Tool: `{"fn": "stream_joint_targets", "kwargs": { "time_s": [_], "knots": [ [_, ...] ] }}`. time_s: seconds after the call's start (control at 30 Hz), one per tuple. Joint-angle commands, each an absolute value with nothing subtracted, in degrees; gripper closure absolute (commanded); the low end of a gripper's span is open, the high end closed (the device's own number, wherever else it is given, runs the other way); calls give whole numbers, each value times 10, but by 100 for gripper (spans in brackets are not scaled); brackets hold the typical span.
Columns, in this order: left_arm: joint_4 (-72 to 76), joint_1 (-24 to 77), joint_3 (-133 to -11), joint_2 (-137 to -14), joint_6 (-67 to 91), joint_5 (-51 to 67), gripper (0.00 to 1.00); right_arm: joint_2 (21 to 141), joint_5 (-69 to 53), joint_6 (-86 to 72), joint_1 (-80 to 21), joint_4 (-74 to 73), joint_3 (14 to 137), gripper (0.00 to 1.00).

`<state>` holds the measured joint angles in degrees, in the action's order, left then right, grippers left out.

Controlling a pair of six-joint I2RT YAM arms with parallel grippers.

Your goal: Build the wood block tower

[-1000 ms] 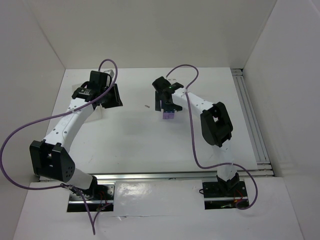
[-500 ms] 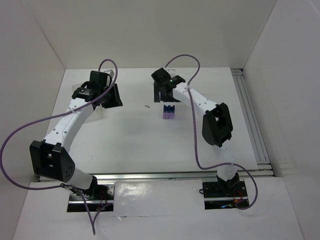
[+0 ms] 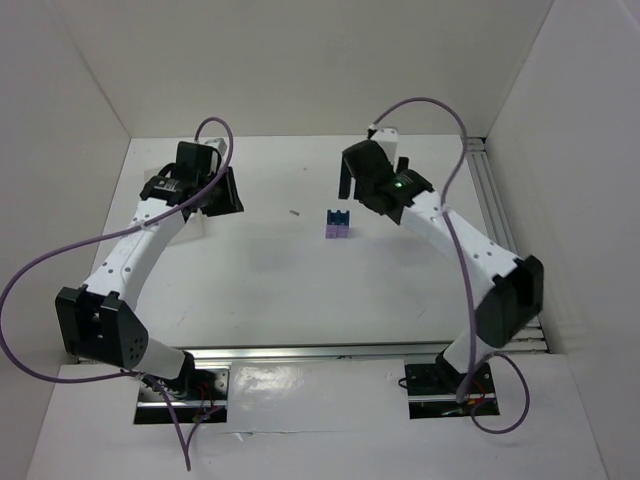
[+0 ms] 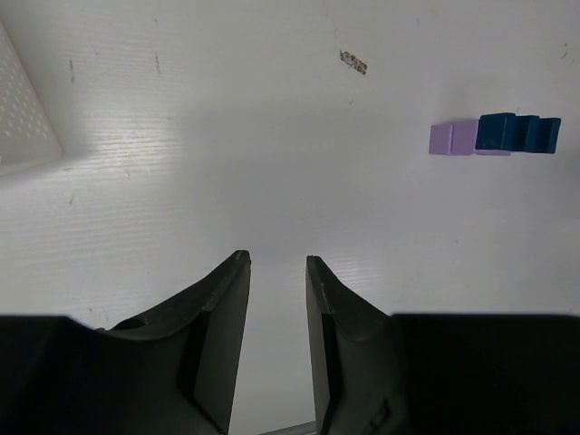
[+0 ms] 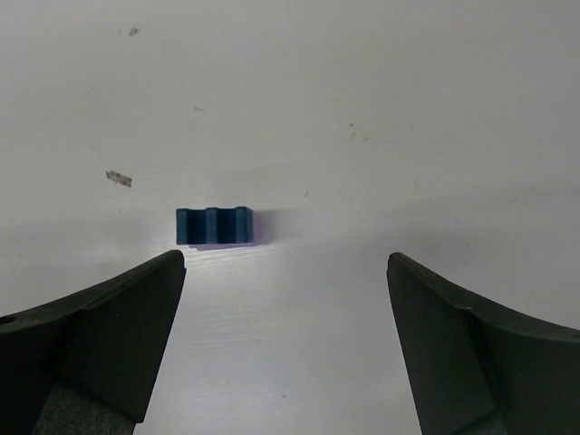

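Standing untouched ahead of the right gripper (image 5: 285, 265), its jaws wide and empty, is the purple-and-dark-blue wood block tower (image 5: 215, 226).

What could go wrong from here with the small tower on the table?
1. The right gripper hangs open close to the block tower; a low pass might knock it over.
2. The blue blocks give a small top, so stacking further could go off-centre and topple it.

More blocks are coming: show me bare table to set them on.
Free: the table between the block tower and the near edge, and between tower and left gripper. Crowded: beyond the tower, under the right gripper.
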<state>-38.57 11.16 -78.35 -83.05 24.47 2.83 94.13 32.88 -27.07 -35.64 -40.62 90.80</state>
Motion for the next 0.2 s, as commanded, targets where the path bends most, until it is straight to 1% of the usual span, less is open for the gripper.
{"fn": "stream_joint_targets", "kwargs": {
  "time_s": [0.0,0.17],
  "knots": [
    [-384,108,-788,-800,232,28,56,857,373,-271,-362,-321,821,1],
    [-389,108,-788,-780,232,23,56,800,410,-284,-362,-328,756,1]
  ]
}}
